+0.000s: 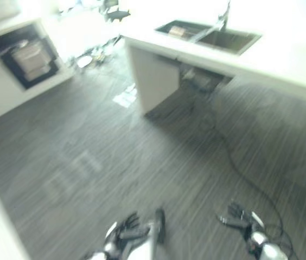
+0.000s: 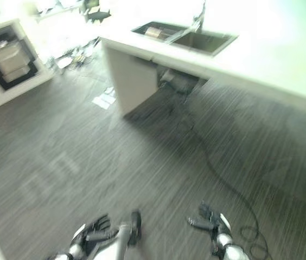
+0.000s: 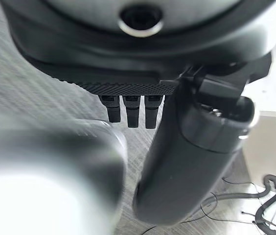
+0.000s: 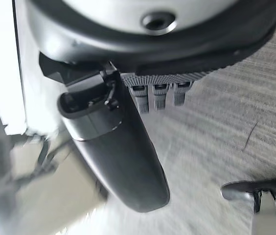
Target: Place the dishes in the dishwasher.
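Evidently neither hand carries a dish. The left hand (image 1: 125, 234) hangs low at about 6 o'clock in the head view, its fingers loosely bent around nothing, thumb standing clear in its wrist view. Just beside it a pale, blurred bar (image 1: 152, 238) with a dark end rises from the bottom edge; I cannot tell what it is, nor whether the hand touches it. The right hand (image 1: 240, 219) sits at about 5 o'clock, fingers relaxed and spread, likewise empty; its wrist view shows floor (image 4: 216, 147) past the fingertips.

Both hands hang over the dark plank floor, well apart from the work, which reads as the robot walking or turning rather than handling.

Outward, at 1 o'clock, a white tabletop (image 1: 283, 59) holds a sink (image 1: 210, 37) with a tap (image 1: 218, 23); something pale lies in the basin, possibly a dish, too blurred to say. At 10 o'clock a dark open appliance (image 1: 25, 57) with a pale rack sits in white cabinetry, probably the dishwasher. By my reading, the task has barely begun.
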Robot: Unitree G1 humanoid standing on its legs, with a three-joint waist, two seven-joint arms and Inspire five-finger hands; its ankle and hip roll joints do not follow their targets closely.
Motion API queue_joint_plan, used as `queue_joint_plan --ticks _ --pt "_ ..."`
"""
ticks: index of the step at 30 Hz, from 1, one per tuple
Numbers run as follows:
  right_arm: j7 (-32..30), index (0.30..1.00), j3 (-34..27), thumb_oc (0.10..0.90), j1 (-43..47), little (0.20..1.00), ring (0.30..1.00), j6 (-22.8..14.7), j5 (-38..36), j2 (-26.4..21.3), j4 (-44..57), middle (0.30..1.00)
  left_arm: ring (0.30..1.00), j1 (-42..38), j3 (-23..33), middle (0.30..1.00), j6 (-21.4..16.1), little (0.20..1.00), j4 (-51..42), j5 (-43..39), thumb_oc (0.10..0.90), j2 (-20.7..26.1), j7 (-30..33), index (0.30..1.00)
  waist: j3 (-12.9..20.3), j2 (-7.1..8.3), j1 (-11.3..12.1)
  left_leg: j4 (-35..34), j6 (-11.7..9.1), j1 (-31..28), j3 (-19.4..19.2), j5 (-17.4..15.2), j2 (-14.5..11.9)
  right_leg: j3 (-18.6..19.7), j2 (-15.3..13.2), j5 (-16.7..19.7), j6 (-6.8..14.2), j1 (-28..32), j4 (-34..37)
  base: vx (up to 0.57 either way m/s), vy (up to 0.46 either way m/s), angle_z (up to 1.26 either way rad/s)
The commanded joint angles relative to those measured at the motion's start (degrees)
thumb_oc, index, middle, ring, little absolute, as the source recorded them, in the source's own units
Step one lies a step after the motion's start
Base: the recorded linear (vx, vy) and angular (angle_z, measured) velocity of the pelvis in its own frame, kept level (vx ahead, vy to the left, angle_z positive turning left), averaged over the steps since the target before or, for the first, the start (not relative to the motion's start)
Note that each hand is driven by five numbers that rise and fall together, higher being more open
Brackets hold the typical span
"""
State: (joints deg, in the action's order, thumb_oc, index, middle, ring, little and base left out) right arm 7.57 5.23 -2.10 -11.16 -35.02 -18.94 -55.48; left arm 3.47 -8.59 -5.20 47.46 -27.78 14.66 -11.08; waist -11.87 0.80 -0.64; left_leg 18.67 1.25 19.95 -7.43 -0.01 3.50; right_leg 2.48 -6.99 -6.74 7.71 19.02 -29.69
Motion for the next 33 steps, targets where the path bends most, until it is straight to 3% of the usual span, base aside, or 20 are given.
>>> queue_joint_plan --ticks 1,3,5,7,8,9,11,15,17,18,19,21,23,24,26,27,28,29,31,33 --pt "2.66 0.900 -0.69 0.800 4.23 0.900 0.900 -5.58 1.49 -1.78 4.05 0.900 0.900 -5.30 -2.40 0.900 -5.39 0.900 -3.55 0.20 0.800 1.43 0.23 0.900 -1.49 -6.09 -1.59 -1.48 2.61 -9.85 4.63 -7.66 -1.86 -6.51 8.23 8.87 2.12 -21.69 -15.42 0.37 0.083 0.21" --pt "2.66 0.900 -0.47 0.800 4.42 0.900 0.900 -6.06 0.64 -1.47 3.02 0.900 0.900 -5.64 -2.62 0.900 -6.08 0.900 -2.33 0.15 0.800 1.65 0.04 0.900 -1.85 -6.22 -2.09 -1.48 2.95 -11.39 4.83 -8.52 -1.62 -8.29 7.77 7.40 1.46 -23.86 -15.47 0.38 0.007 0.02" --pt "3.33 0.900 -0.67 0.800 4.31 0.900 0.900 -6.96 0.19 -1.33 2.23 0.900 0.900 -6.34 -2.59 0.900 -6.64 0.900 -1.75 -0.02 0.800 2.27 -0.03 0.900 -2.68 -6.10 -3.69 -1.48 3.04 -14.66 5.60 -10.65 -0.99 -11.47 7.00 3.82 -0.47 -27.26 -6.25 0.49 -0.118 -0.50" --pt "4.12 0.900 -1.01 0.800 3.42 0.900 0.900 -7.16 0.36 -1.61 2.88 0.900 0.900 -7.24 -2.02 0.900 -5.94 0.900 -1.95 -0.48 0.800 2.89 -0.11 0.900 -3.56 -4.96 -5.37 -1.48 2.73 -16.96 6.15 -12.46 -0.33 -12.08 5.77 3.73 -1.53 -26.45 7.96 0.49 -0.211 0.13" --pt "4.44 0.900 -1.10 0.800 3.30 0.900 0.900 -7.22 0.42 -1.84 3.08 0.900 0.900 -7.22 -1.59 0.900 -5.62 0.900 -2.16 -0.55 0.800 2.80 0.02 0.900 -3.84 -3.73 -5.99 -1.48 2.51 -18.47 6.30 -14.01 0.68 -12.08 2.60 5.22 -0.58 -29.15 12.50 0.56 -0.299 0.23" --pt "5.19 0.900 -1.56 0.800 3.41 0.900 0.900 -7.60 0.70 -1.86 2.83 0.900 0.900 -7.04 -1.31 0.900 -6.34 0.900 -1.29 -0.34 0.800 2.47 -0.35 0.900 -4.17 -1.94 -6.70 -1.48 2.36 -20.54 6.97 -16.62 2.56 -10.36 -1.85 8.16 2.05 -35.15 12.50 0.57 -0.314 0.05" --pt "5.38 0.900 -2.20 0.800 3.57 0.900 0.900 -7.82 1.41 -1.54 3.00 0.900 0.900 -6.59 -1.38 0.900 -7.54 0.900 -0.47 -0.17 0.800 2.05 -0.81 0.900 -4.46 -1.70 -7.08 -1.48 1.99 -23.11 7.65 -19.10 2.50 -9.07 -4.05 9.47 3.25 -39.71 12.50 0.50 -0.271 0.15" --pt "4.25 0.900 -1.79 0.800 3.93 0.900 0.900 -7.38 1.82 -1.66 4.21 0.900 0.900 -5.34 -1.33 0.900 -7.95 0.900 -1.18 -0.16 0.800 1.21 -0.24 0.900 -3.32 -1.53 -7.25 -1.48 0.31 -26.63 8.10 -20.35 0.99 -7.86 -2.89 9.04 2.37 -37.79 12.50 0.53 -0.341 -0.29" --pt "2.24 0.900 -1.05 0.800 4.41 0.900 0.900 -7.20 2.26 -2.21 3.73 0.900 0.900 -5.48 -1.16 0.900 -6.89 0.900 -0.41 -0.79 0.800 0.45 0.16 0.900 -1.85 -2.33 -7.59 -1.48 -2.86 -31.26 8.92 -11.93 -2.55 -7.32 -0.53 6.08 -0.18 -34.70 12.50 0.55 -0.355 0.04" --pt "2.62 0.900 -0.49 0.800 4.79 0.900 0.900 -8.18 2.47 -3.09 2.82 0.900 0.900 -5.51 -1.46 0.900 -6.66 0.900 -0.31 -0.83 0.800 0.21 -0.64 0.900 -1.31 -2.24 -6.96 0.48 -5.03 -32.18 9.24 -3.39 -3.93 -7.39 0.03 4.12 -1.87 -32.68 12.50 0.48 -0.321 0.88" --pt "2.95 0.900 -0.09 0.800 4.89 0.900 0.900 -8.54 3.26 -3.86 2.47 0.900 0.900 -5.34 -1.48 0.900 -6.83 0.900 -0.07 -0.67 0.800 -0.15 -1.25 0.900 -1.52 -2.30 -6.55 7.13 -6.10 -29.96 9.75 0.01 -4.31 -7.58 0.56 3.08 -2.94 -31.06 12.50 0.42 -0.303 0.33" --pt "2.69 0.900 0.23 0.800 4.98 0.900 0.900 -9.19 4.20 -4.96 1.53 0.900 0.900 -5.03 -1.14 0.900 -6.91 0.900 0.65 -1.47 0.800 -0.72 -2.32 0.900 -1.77 -1.17 -5.53 21.27 -6.58 -22.53 10.18 3.46 -2.30 -7.77 0.36 1.37 -4.84 -28.44 12.50 0.31 -0.253 -0.34" --pt "2.58 0.900 -0.41 0.800 4.94 0.900 0.900 -9.61 3.19 -5.72 0.45 0.900 0.900 -5.33 -0.83 0.900 -6.12 0.900 0.99 -1.70 0.800 -0.88 -3.39 0.900 -2.55 -0.71 -4.51 26.85 -5.10 -13.94 7.64 2.04 -1.95 -7.77 0.75 -0.51 -5.86 -25.23 12.50 0.28 -0.186 -0.23" --pt "3.04 0.900 -0.94 0.800 4.98 0.900 0.900 -10.00 2.85 -5.95 -0.21 0.900 0.900 -5.50 -1.04 0.900 -6.30 0.900 1.28 -1.30 0.800 -0.74 -3.78 0.900 -2.86 -0.88 -4.12 23.44 -4.12 -11.38 6.22 1.00 -2.22 -7.30 1.32 -1.42 -5.87 -24.08 12.50 0.36 -0.071 -0.33" --pt "2.99 0.900 -1.55 0.800 5.28 0.900 0.900 -9.51 3.05 -5.77 -0.54 0.900 0.900 -5.14 -1.55 0.900 -6.40 0.900 1.05 -1.11 0.800 -0.34 -2.95 0.900 -3.55 -1.20 -2.98 7.25 -2.66 -10.81 4.13 -1.04 -2.84 -6.28 2.26 -3.01 -4.93 -22.65 12.50 0.39 0.064 -0.41" --pt "2.72 0.900 -1.50 0.800 5.26 0.900 0.900 -9.24 2.85 -5.67 -0.62 0.900 0.900 -4.96 -1.64 0.900 -6.50 0.900 1.05 -1.27 0.800 -0.17 -2.63 0.900 -3.75 -1.33 -2.43 1.01 -2.95 -11.08 4.46 -0.39 -3.07 -5.91 2.63 -3.61 -4.55 -22.12 12.50 0.43 0.224 -0.81" --pt "2.72 0.900 -1.24 0.800 5.18 0.900 0.900 -9.14 2.41 -5.60 -1.70 0.900 0.900 -4.55 -1.54 0.900 -6.90 0.900 1.25 -0.73 0.800 -0.19 -2.40 0.900 -4.14 -2.68 -1.08 -1.48 -4.15 -6.38 7.92 -1.98 -4.03 -4.95 4.47 -4.93 -3.68 -20.84 12.50 0.38 0.240 -0.92" --pt "2.97 0.900 -1.24 0.800 5.00 0.900 0.900 -9.46 2.08 -5.70 -2.37 0.900 0.900 -4.28 -1.46 0.900 -7.04 0.900 1.11 -0.27 0.800 -0.12 -2.44 0.900 -4.26 -3.29 -0.55 -1.48 -4.88 -4.00 9.21 -1.35 -4.69 -4.58 5.10 -5.55 -3.57 -20.09 12.50 0.37 0.261 -1.02" --pt "3.23 0.900 -2.14 0.800 4.00 0.900 0.900 -9.83 1.25 -5.57 -3.20 0.900 0.900 -3.64 -1.21 0.900 -7.13 0.900 0.79 0.75 0.800 0.18 -3.22 0.900 -4.01 -4.10 -0.38 -1.48 -5.46 -1.58 7.66 -0.90 -6.44 -4.82 4.89 -7.29 -2.95 -18.36 12.50 0.26 0.243 -0.73" --pt "2.54 0.900 -2.86 0.800 3.58 0.900 0.900 -9.42 1.24 -5.46 -3.69 0.900 0.900 -3.91 -0.82 0.900 -6.73 0.900 1.22 1.59 0.800 0.29 -3.40 0.900 -3.10 -4.33 -0.61 -1.48 -5.03 -2.30 6.85 -1.72 -6.49 -4.88 3.59 -7.55 -2.05 -17.90 12.50 0.20 0.267 -0.63"
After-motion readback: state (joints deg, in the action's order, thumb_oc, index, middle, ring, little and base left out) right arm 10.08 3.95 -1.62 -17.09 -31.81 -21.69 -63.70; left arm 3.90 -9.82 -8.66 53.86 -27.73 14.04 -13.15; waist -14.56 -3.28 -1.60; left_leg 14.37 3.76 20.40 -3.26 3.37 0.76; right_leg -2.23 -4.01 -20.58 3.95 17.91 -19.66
